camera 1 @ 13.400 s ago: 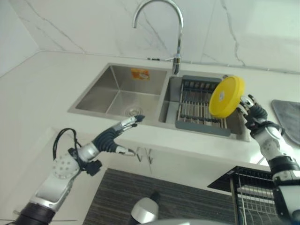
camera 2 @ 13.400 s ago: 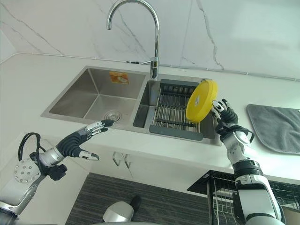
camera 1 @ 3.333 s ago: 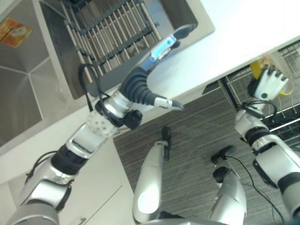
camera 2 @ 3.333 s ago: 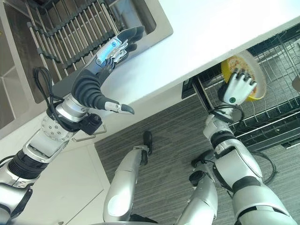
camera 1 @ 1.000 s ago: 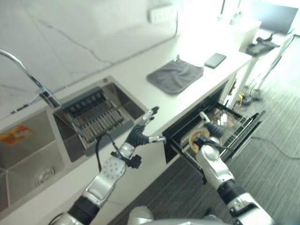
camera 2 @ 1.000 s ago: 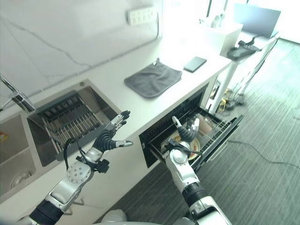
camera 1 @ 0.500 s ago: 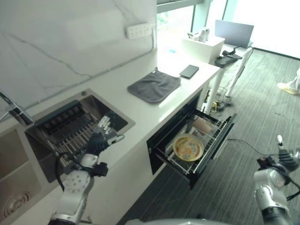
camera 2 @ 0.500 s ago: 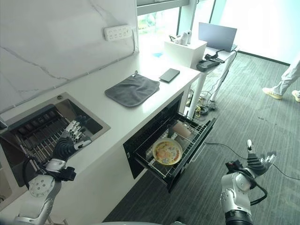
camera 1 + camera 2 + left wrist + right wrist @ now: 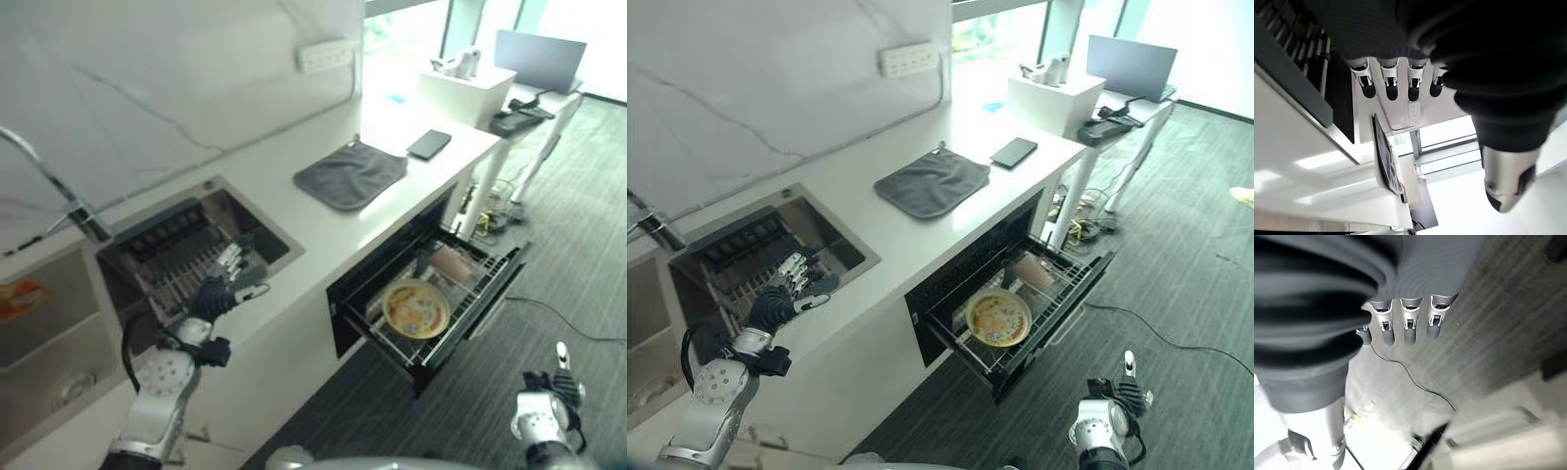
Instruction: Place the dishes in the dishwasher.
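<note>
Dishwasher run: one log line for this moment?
yellow plate: flat in pulled-out dishwasher rack | left hand: open, over counter by sink | right hand: open, empty

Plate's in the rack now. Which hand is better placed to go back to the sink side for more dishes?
Left, probably. The left hand hovers open at the sink edge beside the drying rack. The right hand hangs low over the floor, past the dishwasher rack.

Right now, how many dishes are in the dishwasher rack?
2: a yellow plate lying near the rack's front, and a pinkish dish behind it. Others may be hidden under the counter.
</note>
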Controlling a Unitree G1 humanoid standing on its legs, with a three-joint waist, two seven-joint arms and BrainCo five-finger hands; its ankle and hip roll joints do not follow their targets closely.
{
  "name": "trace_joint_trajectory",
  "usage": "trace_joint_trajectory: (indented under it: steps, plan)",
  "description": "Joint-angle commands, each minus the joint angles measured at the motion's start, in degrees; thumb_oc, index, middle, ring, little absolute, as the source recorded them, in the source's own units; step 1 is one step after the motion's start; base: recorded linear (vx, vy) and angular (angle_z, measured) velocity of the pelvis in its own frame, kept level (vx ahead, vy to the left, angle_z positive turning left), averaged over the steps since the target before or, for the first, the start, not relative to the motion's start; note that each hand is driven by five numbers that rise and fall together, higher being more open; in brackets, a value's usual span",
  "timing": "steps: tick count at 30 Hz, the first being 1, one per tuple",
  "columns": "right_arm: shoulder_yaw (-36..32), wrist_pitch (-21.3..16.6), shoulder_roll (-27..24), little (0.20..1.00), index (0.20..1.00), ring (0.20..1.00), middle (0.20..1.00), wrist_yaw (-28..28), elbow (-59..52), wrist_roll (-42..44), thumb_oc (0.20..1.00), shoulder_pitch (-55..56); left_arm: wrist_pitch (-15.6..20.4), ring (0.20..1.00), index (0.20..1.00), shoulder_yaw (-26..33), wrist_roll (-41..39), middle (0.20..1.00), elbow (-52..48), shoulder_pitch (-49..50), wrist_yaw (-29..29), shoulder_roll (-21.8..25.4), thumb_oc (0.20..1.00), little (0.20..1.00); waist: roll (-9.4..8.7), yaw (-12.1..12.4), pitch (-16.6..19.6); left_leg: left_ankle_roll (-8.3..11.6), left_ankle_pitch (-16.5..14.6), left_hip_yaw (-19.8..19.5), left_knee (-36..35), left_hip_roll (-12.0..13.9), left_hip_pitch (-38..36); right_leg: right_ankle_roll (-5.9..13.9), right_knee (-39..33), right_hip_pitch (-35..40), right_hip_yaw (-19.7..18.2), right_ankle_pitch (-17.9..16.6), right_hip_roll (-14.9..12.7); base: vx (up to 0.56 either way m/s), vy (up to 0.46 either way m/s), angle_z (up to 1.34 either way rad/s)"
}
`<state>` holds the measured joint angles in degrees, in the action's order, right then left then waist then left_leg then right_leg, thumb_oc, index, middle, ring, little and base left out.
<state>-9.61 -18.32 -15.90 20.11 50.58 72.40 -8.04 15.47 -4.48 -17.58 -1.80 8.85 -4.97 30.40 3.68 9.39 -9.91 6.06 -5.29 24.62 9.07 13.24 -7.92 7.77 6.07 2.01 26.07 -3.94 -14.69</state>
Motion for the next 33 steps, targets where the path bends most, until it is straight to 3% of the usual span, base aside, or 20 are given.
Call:
trace_joint_trajectory:
  steps: [1,3,7,11,15,23,28,33]
  plan:
    - [1.5,5.1,-0.3,1.000,1.000,1.000,1.000,-9.8,-0.7,4.5,1.000,-4.3,1.6,1.000,1.000,0.0,3.4,1.000,-7.4,-1.7,-0.6,3.5,1.000,1.000,-1.06,3.0,-1.9,-3.76,-0.9,-2.0,8.6,-3.2,7.0,-3.39,8.1,5.5,3.9,12.8,4.3,0.04,0.029,0.22]
    - [2.6,8.3,-0.7,1.000,1.000,1.000,1.000,-15.1,0.2,6.6,1.000,-5.7,1.6,1.000,1.000,-0.1,3.4,1.000,-8.3,-1.4,-1.4,3.6,1.000,1.000,-0.58,3.7,-2.3,-3.71,-0.4,-2.4,8.8,-3.2,7.9,-3.64,8.9,5.2,4.4,13.2,4.1,0.05,0.047,0.21]
    - [4.0,12.5,-2.6,1.000,1.000,1.000,1.000,-24.7,1.0,2.6,1.000,-7.7,3.6,1.000,1.000,-0.7,7.1,1.000,-10.4,-0.7,-4.6,4.8,1.000,1.000,0.61,4.6,-3.0,-3.55,1.4,-2.5,8.0,-3.0,9.4,-3.79,10.8,4.1,5.6,13.8,3.4,0.03,0.079,0.20]
    - [7.6,17.9,-8.1,1.000,1.000,1.000,1.000,-33.7,1.6,2.4,1.000,-16.0,5.5,1.000,1.000,-3.1,2.3,1.000,-11.3,-6.4,-3.9,9.9,1.000,1.000,1.83,5.7,-6.1,-3.15,3.2,-3.3,6.9,-2.8,14.0,-3.70,13.0,-0.1,6.8,14.5,2.4,-0.21,0.047,0.37]
    - [9.9,21.6,-11.5,1.000,1.000,1.000,1.000,-40.0,2.5,0.9,1.000,-22.0,5.8,1.000,1.000,-3.8,1.3,1.000,-10.5,-9.7,-4.4,11.4,1.000,1.000,1.54,7.0,-8.7,-2.86,4.0,-4.9,6.9,-3.1,16.1,-3.70,13.3,-1.1,7.3,14.3,2.4,-0.13,0.003,0.38]
    - [15.6,22.8,-17.9,1.000,1.000,1.000,1.000,-43.8,2.0,0.0,1.000,-31.6,7.7,1.000,1.000,-6.8,0.3,1.000,-10.3,-13.8,-2.4,15.2,1.000,1.000,1.23,9.8,-11.8,-1.99,6.2,-7.6,5.8,-3.3,19.7,-3.11,13.3,-3.1,8.6,13.2,1.7,-0.08,0.058,0.23]
    - [18.2,21.9,-20.6,1.000,1.000,1.000,1.000,-43.2,4.5,0.1,1.000,-39.2,9.2,1.000,1.000,-8.1,-0.8,1.000,-8.9,-18.1,-2.3,19.1,1.000,1.000,-0.54,12.0,-13.4,-1.89,7.0,-10.9,4.5,-4.6,22.3,-2.55,13.4,-5.1,7.7,12.6,2.1,-0.04,-0.009,0.41]
    - [21.2,19.0,-22.9,1.000,1.000,1.000,1.000,-40.4,8.7,2.1,1.000,-49.3,12.0,1.000,1.000,-8.2,-7.1,1.000,-8.7,-25.6,-6.3,25.3,1.000,1.000,-1.55,14.5,-14.9,-3.39,6.3,-13.7,3.8,-7.6,23.9,0.20,11.0,-6.6,6.7,9.5,1.2,-0.01,-0.014,0.57]
